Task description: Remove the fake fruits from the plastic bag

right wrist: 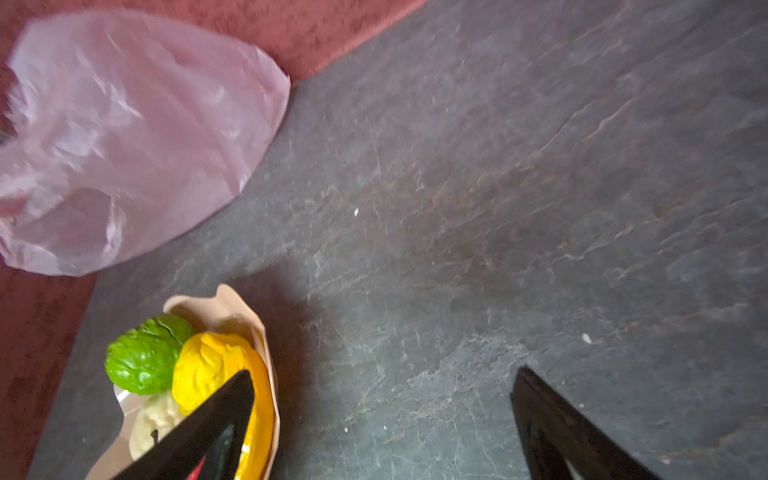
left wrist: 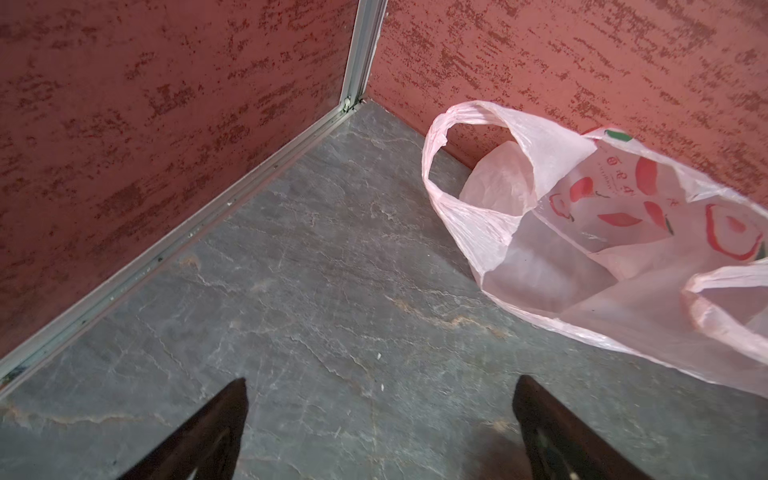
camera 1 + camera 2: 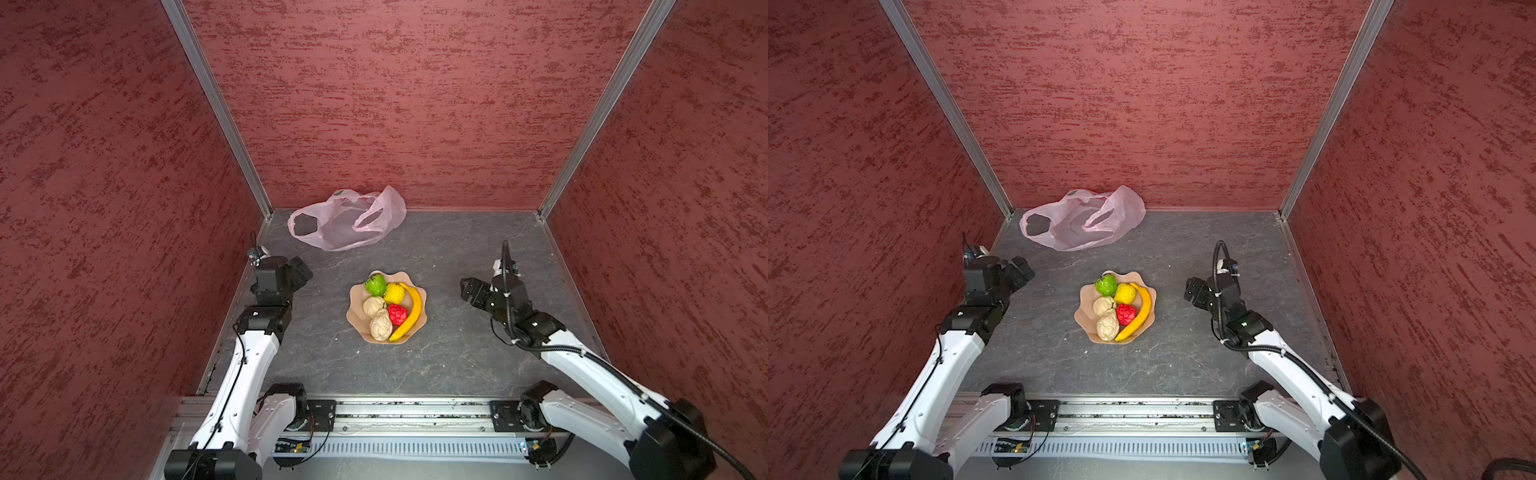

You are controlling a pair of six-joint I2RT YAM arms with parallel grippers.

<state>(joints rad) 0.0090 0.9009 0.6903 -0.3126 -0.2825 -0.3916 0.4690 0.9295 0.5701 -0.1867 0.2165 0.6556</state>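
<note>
The fake fruits lie together in a peach scalloped bowl (image 3: 355, 300) at mid-table: a banana (image 3: 412, 311), green (image 3: 375, 284), yellow (image 3: 394, 293) and red (image 3: 397, 314) round ones, and two beige lumps (image 3: 374, 305). The pale-pink plastic bag (image 3: 347, 222) lies slumped and mouth-open against the back wall; the left wrist view shows its inside (image 2: 552, 266) without fruit. My left gripper (image 2: 380, 386) is open over bare floor, left of the bowl and near the bag. My right gripper (image 1: 384, 378) is open just right of the bowl, nothing between its fingers.
Red textured walls close in the left, back and right sides, with metal posts (image 3: 216, 108) in the back corners. A metal rail (image 3: 399, 415) with both arm bases runs along the front edge. The floor (image 3: 436, 353) is grey stone.
</note>
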